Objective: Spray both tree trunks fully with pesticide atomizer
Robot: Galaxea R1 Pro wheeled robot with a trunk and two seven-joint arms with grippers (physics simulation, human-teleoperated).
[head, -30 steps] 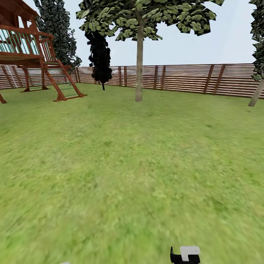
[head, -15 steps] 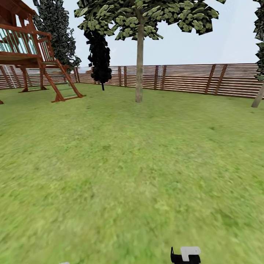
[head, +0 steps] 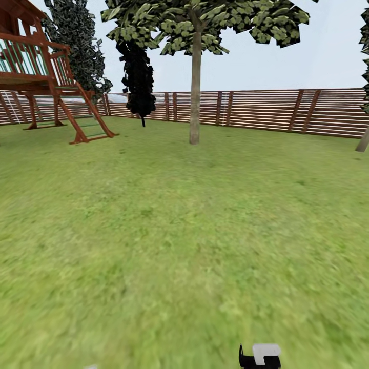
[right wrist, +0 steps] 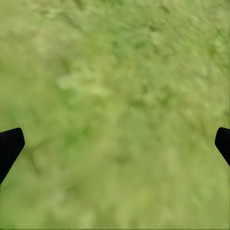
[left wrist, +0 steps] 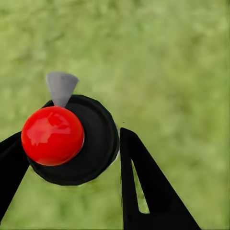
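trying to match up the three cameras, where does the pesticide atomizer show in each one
Head view: I can't find it; a tree trunk stands far ahead across the lawn.
Left wrist view: the pesticide atomizer sits left of centre, red round top toward the camera, held between the left claw fingers.
Right wrist view: no atomizer, just the right claw fingertips spread at the picture's edges.
Shared landmark: the blurry green grass.
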